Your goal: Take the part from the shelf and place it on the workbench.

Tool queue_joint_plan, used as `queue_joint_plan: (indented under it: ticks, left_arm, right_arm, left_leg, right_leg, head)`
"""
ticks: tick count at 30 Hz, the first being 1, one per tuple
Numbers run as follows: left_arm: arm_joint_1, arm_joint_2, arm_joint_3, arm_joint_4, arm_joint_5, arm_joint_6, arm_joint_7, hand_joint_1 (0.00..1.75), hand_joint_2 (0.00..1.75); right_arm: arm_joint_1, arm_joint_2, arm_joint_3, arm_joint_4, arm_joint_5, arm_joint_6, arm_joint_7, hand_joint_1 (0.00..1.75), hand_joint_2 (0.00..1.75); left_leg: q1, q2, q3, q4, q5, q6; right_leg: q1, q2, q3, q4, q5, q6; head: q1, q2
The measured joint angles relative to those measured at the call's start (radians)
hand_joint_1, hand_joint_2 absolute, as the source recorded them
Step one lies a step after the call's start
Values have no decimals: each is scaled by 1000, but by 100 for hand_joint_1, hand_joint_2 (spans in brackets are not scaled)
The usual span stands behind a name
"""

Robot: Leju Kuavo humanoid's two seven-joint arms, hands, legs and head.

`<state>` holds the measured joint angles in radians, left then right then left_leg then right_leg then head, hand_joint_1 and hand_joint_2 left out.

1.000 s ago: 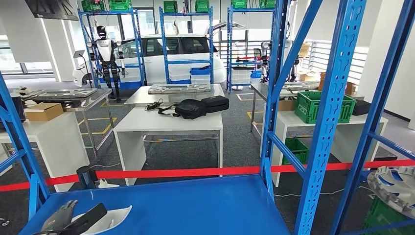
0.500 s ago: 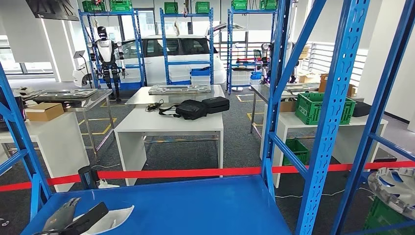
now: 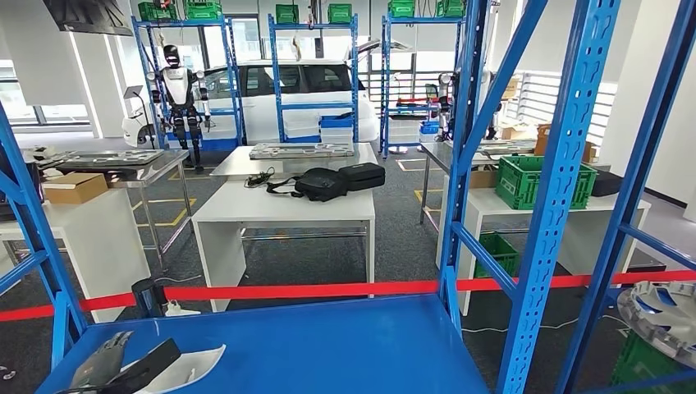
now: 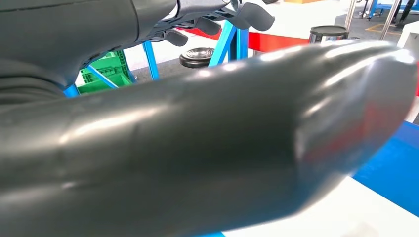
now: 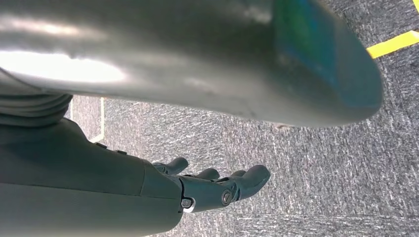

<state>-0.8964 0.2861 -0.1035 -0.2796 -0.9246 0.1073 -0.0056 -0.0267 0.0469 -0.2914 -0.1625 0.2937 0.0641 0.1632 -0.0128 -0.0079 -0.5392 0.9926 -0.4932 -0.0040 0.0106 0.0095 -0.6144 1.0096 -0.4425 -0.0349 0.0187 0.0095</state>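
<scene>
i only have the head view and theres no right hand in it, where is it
Observer: The right hand hangs over grey carpet, its fingers loosely apart with nothing in them.
Operator: ok, has the left one got hold of the white part
Observer: It does not look gripped. In the left wrist view the left hand has its fingers spread in the air, away from the white part.
Operator: anything low down near that shelf
Observer: A green crate sits low down behind the blue shelf frame.
</scene>
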Motion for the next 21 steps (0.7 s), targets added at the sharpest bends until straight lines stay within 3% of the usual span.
queue_joint_plan:
  ticks: [4,6,9,10,11,12,14,15,17,21]
  left_arm:
    - [2,2,2,-1,0,4,-3,0,0]
    - [2,2,3,-4,0,6,-4,0,0]
    - [4,1,4,-6,0,7,-5,0,0]
    - [7,0,4,-6,0,7,-5,0,0]
    - [10,0,4,-6,0,7,-5,0,0]
    - [12,0,4,-6,0,7,-5,0,0]
    - [14,-1,4,-6,0,7,-5,0,0]
    - [14,0,4,-6,0,7,-5,0,0]
    - [13,1,4,-6,0,7,-5,0,0]
    - [13,3,5,-9,0,6,-6,0,0]
  right_arm:
    - [-1,0,0,0,0,-1,0,0,0]
    - [-2,0,0,0,0,-1,0,0,0]
    - [-3,0,0,0,0,-2,0,0,0]
    - [-2,0,0,0,0,-2,1,0,0]
    - [-2,0,0,0,0,-2,1,0,0]
    - [-1,0,0,0,0,-2,1,0,0]
    - [-1,0,0,0,0,-2,1,0,0]
    - [-1,1,0,0,0,-1,1,0,0]
    - [-2,3,0,0,0,-1,1,0,0]
    - [-2,4,-1,-1,2,-2,0,0,0]
  left_leg:
    - [1,1,2,-5,2,9]
    - [9,2,11,-17,7,17]
    - [13,5,20,-22,6,23]
    - [14,5,22,-21,3,22]
    - [15,5,25,-20,-2,20]
    - [17,4,30,-18,-8,16]
    - [22,3,42,-12,-26,5]
    - [23,3,43,-7,-36,-2]
    - [21,2,43,-3,-51,-16]
    - [24,4,53,14,-75,-41]
  right_leg:
    - [-1,0,0,-2,-1,10]
    - [1,0,-12,27,-17,18]
    - [-7,-2,-103,203,-90,30]
    - [-11,-2,-138,262,-105,34]
    - [-15,-2,-159,289,-101,38]
    - [-20,-3,-160,277,-78,42]
    - [-29,-6,-107,151,-2,51]
    - [-30,-7,-76,89,17,53]
    - [-29,-8,-44,34,12,41]
    - [-26,-5,-20,32,-19,3]
  head:
    - [0,0]
    - [1,0]
    - [3,0]
    - [3,0]
    - [3,0]
    - [4,0]
    - [4,0]
    - [5,0]
    - [4,0]
    - [0,0]
